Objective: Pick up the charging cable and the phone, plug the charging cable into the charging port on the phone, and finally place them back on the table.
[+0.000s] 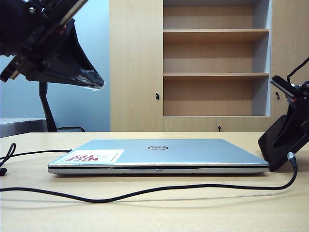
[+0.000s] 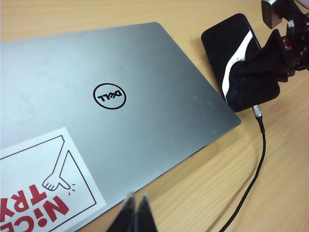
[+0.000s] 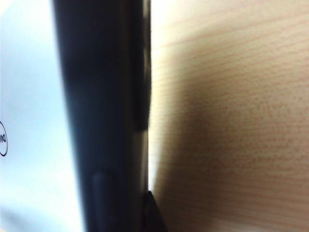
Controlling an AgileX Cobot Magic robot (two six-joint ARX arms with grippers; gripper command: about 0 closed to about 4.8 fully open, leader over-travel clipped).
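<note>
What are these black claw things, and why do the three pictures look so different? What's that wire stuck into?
It's a robot with two arms. Each arm ends in a pincer called an end effector. One picture is taken from the table's edge. The other two come from cameras on the arms' wrists.

On the table lies a closed silver laptop with a sticker.

The right end effector, beside the laptop, grips a black phone, tilted, low over the table. The cable is already plugged into the phone's bottom edge and trails across the table.

The left end effector is shut, holds nothing and hangs above the laptop's sticker corner.
</note>
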